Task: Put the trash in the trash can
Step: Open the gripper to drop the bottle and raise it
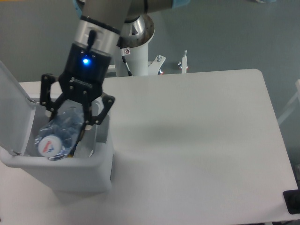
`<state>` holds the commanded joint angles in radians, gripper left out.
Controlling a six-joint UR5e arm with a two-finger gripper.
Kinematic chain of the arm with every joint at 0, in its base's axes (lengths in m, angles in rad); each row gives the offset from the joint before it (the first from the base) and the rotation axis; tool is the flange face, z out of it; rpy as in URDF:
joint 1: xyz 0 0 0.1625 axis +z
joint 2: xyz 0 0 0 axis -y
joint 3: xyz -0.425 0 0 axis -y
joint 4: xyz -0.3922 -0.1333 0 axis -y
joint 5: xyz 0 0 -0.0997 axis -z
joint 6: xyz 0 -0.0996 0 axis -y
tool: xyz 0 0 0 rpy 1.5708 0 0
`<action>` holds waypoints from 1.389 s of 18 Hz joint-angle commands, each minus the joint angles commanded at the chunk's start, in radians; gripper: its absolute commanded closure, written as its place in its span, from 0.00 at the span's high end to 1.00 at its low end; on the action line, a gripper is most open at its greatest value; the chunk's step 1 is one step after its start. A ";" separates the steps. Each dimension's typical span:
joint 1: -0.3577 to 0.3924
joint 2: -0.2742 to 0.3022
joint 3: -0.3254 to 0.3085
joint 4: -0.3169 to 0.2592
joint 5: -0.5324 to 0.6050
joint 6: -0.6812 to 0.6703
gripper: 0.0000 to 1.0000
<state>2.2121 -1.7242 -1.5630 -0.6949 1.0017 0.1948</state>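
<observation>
The gripper [70, 117] hangs over the open bin [61, 171] at the tabletop's left, jaws clamped on the bottle [58, 133]. White wrapper [84, 146] apparently already inside; only releasing the bottle remains.

claw [70, 117] clamped on crushed bottle [58, 133], held over open trash can [70, 171], lid [13, 110] up

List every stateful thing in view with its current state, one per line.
end effector: shut on the bottle, above the open bin.
bottle: crushed, capped, held tilted over the bin opening, not released.
trash can: upright on the table.
lid: flipped open, standing up at the left.
wrapper: partly visible inside the bin.
</observation>
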 joint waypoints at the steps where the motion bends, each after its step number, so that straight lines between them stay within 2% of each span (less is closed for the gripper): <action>1: -0.005 -0.002 -0.011 0.002 0.000 0.002 0.67; 3: -0.006 -0.002 -0.029 0.002 0.000 0.002 0.69; 5: -0.006 0.005 -0.045 0.002 0.000 0.003 0.77; 7: -0.006 0.009 -0.049 0.002 0.000 0.008 1.00; 14: 0.018 0.017 -0.034 0.000 0.002 0.012 1.00; 19: 0.150 0.018 0.017 0.002 0.000 0.031 1.00; 25: 0.248 -0.040 0.115 -0.006 0.015 0.074 1.00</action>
<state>2.4604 -1.7640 -1.4482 -0.7010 1.0169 0.2684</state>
